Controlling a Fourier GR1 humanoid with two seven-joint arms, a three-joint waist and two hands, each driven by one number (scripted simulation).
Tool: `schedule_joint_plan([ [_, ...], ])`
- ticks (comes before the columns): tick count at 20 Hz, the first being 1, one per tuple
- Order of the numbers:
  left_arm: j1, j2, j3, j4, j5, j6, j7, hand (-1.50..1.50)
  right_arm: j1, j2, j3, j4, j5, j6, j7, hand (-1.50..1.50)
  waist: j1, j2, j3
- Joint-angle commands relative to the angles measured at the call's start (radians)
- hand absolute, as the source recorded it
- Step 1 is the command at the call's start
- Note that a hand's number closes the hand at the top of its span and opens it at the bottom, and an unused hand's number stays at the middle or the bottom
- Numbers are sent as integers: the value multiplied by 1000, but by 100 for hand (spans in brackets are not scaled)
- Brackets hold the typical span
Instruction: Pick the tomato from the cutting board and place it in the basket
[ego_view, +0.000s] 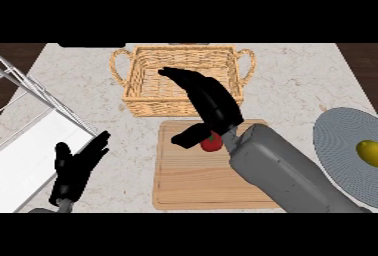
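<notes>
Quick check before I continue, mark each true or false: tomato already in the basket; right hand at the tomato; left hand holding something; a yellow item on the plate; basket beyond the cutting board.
1. The tomato lies in the basket. False: it is over the cutting board.
2. The right hand is at the tomato. True.
3. The left hand holds something. False: it rests open at lower left.
4. A yellow item sits on the plate. True.
5. The basket stands beyond the cutting board. True.

Red tomato (212, 143) on cutting board (192, 185), near basket (151, 107).
</notes>
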Motion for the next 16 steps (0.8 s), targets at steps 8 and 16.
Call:
schedule_joint_plan([
  [8, 56, 28, 26, 26, 8, 0, 43, 0, -331, -254, -86, -202, -164, 603, 426, -150, -30, 8, -3],
  [16, 98, 24, 49, 26, 2, -6, 9, 0, -330, -353, -153, -238, -413, 913, 613, -150, -19, 15, -2],
])
